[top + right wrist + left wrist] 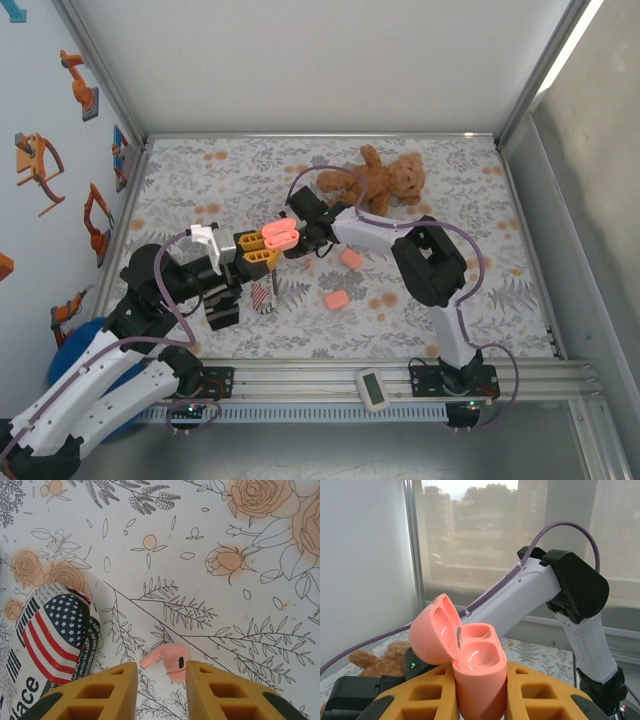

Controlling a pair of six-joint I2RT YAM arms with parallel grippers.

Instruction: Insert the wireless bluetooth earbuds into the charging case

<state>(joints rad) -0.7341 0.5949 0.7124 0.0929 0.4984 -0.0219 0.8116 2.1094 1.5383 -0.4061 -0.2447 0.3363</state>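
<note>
Left end effector (pixel 480 680) is clamped tight on the charging case (pixel 476 680). The yellow fingers (pixel 427 692) squeeze the lower body from both sides and the case stands upright. Its lid is flipped open toward 10 o'clock, and both wells I can see look bare inside.

Right end effector (pixel 161 667) is only narrowly open, with one earbud (pixel 170 660) sitting right between the fingertips. It looks loose there, down on the counter (pixel 180 200). The rounded body is against the 3 o'clock finger and the stem pokes out toward 9 o'clock. A flag-print thing (pixel 55 635) lies on the counter at about 9 o'clock from the earbud.

From the top camera, the open case is up off the counter, just at 9 o'clock from the right arm's wrist and pretty much touching distance. Two more pink pieces (pixel 350 258) lie on the counter at roughly 4 and 5 o'clock from the case, too small to tell what they are. The teddy bear (pixel 385 180) is at 2 o'clock.
</note>
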